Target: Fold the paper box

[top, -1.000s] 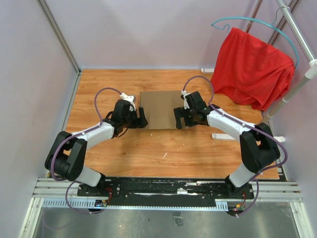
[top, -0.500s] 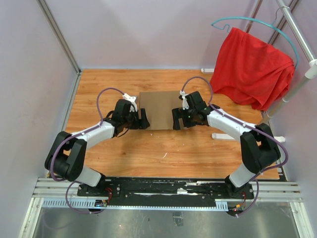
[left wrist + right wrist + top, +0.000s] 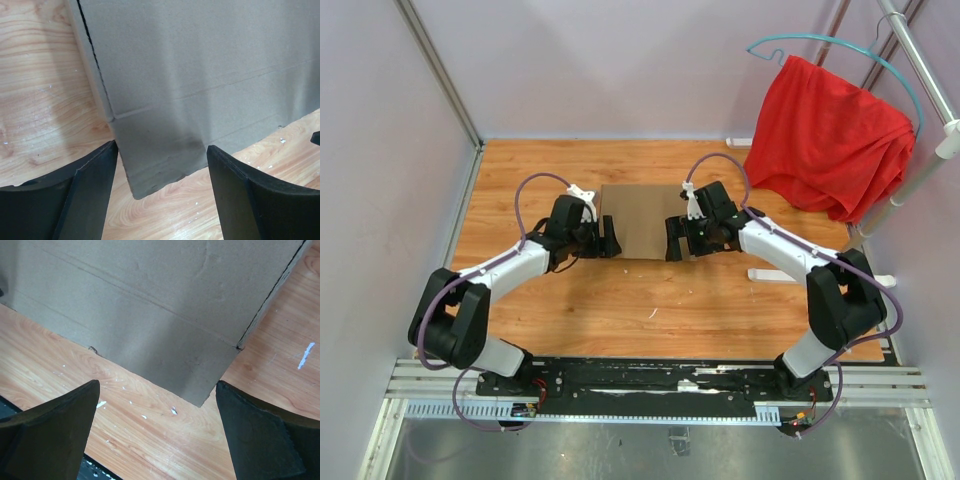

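The paper box (image 3: 638, 220) is a plain brown cardboard sheet lying flat on the wooden table, with creases and a side slit showing in the left wrist view (image 3: 200, 75) and the right wrist view (image 3: 140, 300). My left gripper (image 3: 610, 243) is open at the sheet's near left corner, its fingers (image 3: 85, 195) standing either side of that corner. My right gripper (image 3: 673, 243) is open at the near right corner, fingers (image 3: 265, 435) wide apart just short of the edge. Neither gripper holds anything.
A red cloth (image 3: 825, 135) hangs on a teal hanger (image 3: 820, 45) from a white rack at the back right. The rack's white foot (image 3: 770, 274) lies on the table by my right arm. Purple walls enclose the wooden table (image 3: 650, 310).
Both grippers have crept inward toward the sheet's near corners, the right one moving left and the left one shifting slightly. The sheet has not moved.
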You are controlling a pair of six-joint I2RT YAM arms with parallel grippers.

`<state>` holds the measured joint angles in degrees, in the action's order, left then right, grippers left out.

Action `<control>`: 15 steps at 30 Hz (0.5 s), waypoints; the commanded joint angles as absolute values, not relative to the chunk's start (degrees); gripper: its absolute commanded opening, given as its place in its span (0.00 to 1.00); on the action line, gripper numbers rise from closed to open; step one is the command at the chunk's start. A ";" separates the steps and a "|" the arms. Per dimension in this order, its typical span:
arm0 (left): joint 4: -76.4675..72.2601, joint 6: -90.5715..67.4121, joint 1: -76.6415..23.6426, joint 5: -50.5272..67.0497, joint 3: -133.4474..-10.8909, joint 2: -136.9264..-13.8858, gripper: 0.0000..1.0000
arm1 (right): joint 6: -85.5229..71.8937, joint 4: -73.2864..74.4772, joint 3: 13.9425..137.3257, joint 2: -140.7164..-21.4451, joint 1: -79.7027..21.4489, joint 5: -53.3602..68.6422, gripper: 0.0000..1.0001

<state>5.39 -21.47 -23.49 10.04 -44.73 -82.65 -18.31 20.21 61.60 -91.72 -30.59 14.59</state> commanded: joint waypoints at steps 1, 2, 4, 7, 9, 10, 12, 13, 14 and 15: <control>7.62 -21.63 -24.10 12.49 -47.82 -80.43 0.76 | -20.41 22.57 65.34 -90.23 -31.28 19.01 0.99; 8.07 -21.69 -24.08 12.62 -48.08 -80.42 0.75 | -20.39 23.14 65.79 -90.26 -31.28 19.17 0.99; 8.70 -21.79 -24.10 12.86 -48.48 -80.27 0.75 | -20.56 24.42 66.70 -90.17 -31.28 19.39 0.99; 9.45 -21.72 -24.13 12.82 -48.94 -80.03 0.74 | -20.55 25.71 67.54 -89.96 -31.24 19.11 0.98; 9.93 -21.57 -24.13 12.66 -49.10 -79.98 0.74 | -20.59 25.89 67.60 -89.90 -31.18 18.70 0.98; 10.20 -21.40 -24.11 12.58 -49.19 -80.06 0.74 | -20.60 25.88 67.52 -89.99 -31.20 18.58 0.98; 10.57 -20.98 -24.17 12.43 -49.17 -80.23 0.74 | -20.49 25.77 67.43 -90.25 -31.20 18.13 0.98; 10.86 -20.73 -24.18 12.09 -49.14 -80.51 0.74 | -20.26 25.75 67.30 -90.50 -31.12 17.77 0.98; 11.20 -20.33 -24.16 11.65 -49.13 -80.79 0.74 | -19.99 25.52 67.13 -90.83 -31.18 17.48 0.98; 11.55 -20.05 -24.16 11.11 -48.98 -81.21 0.74 | -19.73 25.38 67.06 -91.28 -31.15 17.23 0.98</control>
<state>10.66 -21.37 -23.49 10.09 -47.05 -81.78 -19.53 25.56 65.84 -91.53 -30.59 16.40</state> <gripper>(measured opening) 0.741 0.985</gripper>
